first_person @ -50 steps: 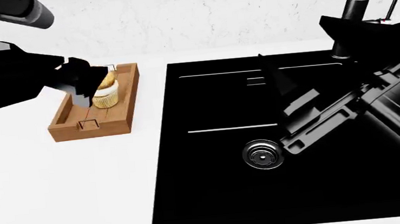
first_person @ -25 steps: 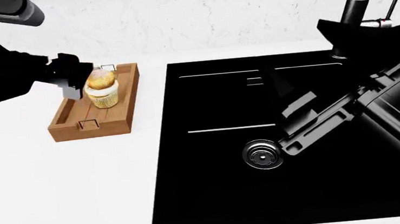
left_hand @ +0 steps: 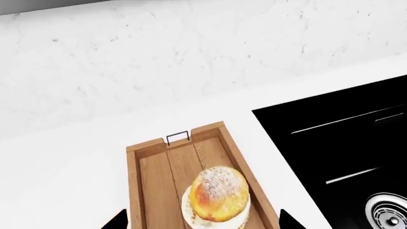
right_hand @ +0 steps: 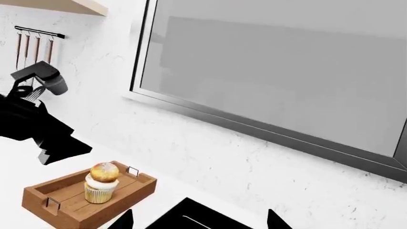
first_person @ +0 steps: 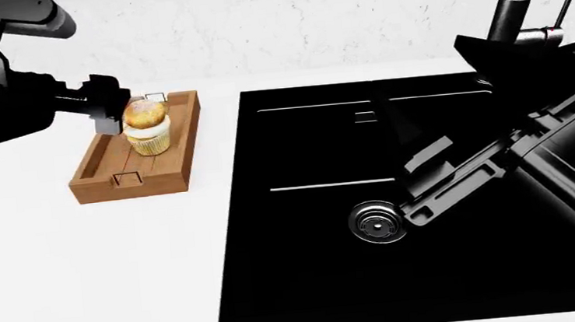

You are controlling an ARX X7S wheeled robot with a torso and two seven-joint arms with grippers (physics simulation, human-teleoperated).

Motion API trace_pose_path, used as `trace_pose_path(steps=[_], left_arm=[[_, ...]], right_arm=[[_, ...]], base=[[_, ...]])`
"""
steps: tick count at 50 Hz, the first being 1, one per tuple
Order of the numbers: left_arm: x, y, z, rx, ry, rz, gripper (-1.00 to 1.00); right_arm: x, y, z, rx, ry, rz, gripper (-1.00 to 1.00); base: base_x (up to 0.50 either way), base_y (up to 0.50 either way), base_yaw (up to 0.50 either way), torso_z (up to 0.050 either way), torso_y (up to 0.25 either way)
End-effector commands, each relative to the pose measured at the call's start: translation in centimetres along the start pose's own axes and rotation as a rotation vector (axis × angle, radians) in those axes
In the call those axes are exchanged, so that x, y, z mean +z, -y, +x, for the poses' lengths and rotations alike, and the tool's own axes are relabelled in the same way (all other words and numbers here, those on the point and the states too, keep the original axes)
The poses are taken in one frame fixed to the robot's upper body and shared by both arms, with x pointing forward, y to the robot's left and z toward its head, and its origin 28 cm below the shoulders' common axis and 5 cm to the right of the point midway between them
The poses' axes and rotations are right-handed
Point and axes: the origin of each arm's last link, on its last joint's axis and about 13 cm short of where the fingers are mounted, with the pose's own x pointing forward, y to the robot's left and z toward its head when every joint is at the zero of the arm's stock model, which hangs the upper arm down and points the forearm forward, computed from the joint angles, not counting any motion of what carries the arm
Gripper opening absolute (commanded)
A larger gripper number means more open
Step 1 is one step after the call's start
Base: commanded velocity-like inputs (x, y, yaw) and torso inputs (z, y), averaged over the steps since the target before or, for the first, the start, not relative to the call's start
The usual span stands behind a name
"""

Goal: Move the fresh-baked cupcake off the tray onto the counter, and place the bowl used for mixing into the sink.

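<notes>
Left wrist view: cupcake [left_hand: 218, 198] sits in the tray [left_hand: 147, 191], its base cut off; jaw tips spread wide. Head view: left gripper [first_person: 108, 106] beside it, bowl unseen. Right wrist view: right jaws parted, empty.

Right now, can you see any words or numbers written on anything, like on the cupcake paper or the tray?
No words, numbers or signs can be read anywhere.
The cupcake: plain liner, no print.
The tray: bare wood, no label.
The sink: plain black, no brand visible.
The faucet: no marking visible.
The wall: only marbling.
</notes>
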Motion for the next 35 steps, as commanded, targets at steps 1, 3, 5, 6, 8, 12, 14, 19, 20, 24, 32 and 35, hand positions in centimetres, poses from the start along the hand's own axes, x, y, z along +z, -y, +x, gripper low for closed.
trace_pose_path(steps=[1,3,5,6,8,12,14,19,20,24,32,35], left_arm=[[0.6,0.1,1.4,0.008,-0.010,0.009,1.00],[0.7,0.3,1.6,-0.002,-0.009,0.012,1.00],[0.6,0.3,2.0,0.003,-0.014,0.019,1.00],[0.6,0.4,2.2,0.000,-0.015,0.012,1.00],[0.6,0.5,2.6,-0.006,-0.017,0.012,1.00],[0.6,0.6,3.1,-0.006,-0.024,0.016,1.00],[0.7,0.7,3.4,-0.011,-0.025,0.016,1.00],[0.6,0.9,4.1,-0.016,-0.032,0.020,1.00],[0.5,0.9,4.2,-0.015,-0.035,0.025,1.00],[0.4,0.8,4.8,-0.017,-0.039,0.018,1.00],[-0.2,0.4,5.8,-0.010,-0.073,0.008,1.00],[-0.4,0.3,6.1,-0.009,-0.086,0.000,1.00]], right_arm=[[-0.1,0.0,0.0,-0.002,-0.002,0.004,1.00],[-0.1,0.0,0.0,-0.002,-0.001,0.005,1.00],[-0.1,0.0,0.0,0.000,-0.002,0.005,1.00],[-0.1,0.0,0.0,-0.001,-0.001,0.007,1.00],[-0.3,0.0,-0.1,-0.002,-0.003,0.010,1.00],[-0.2,0.0,-0.1,-0.003,-0.005,0.011,1.00],[-0.2,0.0,-0.1,-0.002,-0.007,0.012,1.00],[-0.3,0.0,0.0,0.000,-0.008,0.013,1.00],[-0.4,-0.1,0.0,-0.001,-0.010,0.011,1.00],[-0.4,0.0,0.0,-0.003,-0.011,0.014,1.00],[-0.5,0.0,-0.1,-0.005,-0.013,0.018,1.00],[-0.6,-0.1,-0.1,-0.007,-0.015,0.019,1.00]], base=[[0.00,0.00,0.00,0.000,0.000],[0.00,0.00,0.00,0.000,0.000],[0.00,0.00,0.00,0.000,0.000],[0.00,0.00,0.00,0.000,0.000],[0.00,0.00,0.00,0.000,0.000],[0.00,0.00,0.00,0.000,0.000],[0.00,0.00,0.00,0.000,0.000],[0.00,0.00,0.00,0.000,0.000],[0.00,0.00,0.00,0.000,0.000],[0.00,0.00,0.00,0.000,0.000],[0.00,0.00,0.00,0.000,0.000],[0.00,0.00,0.00,0.000,0.000]])
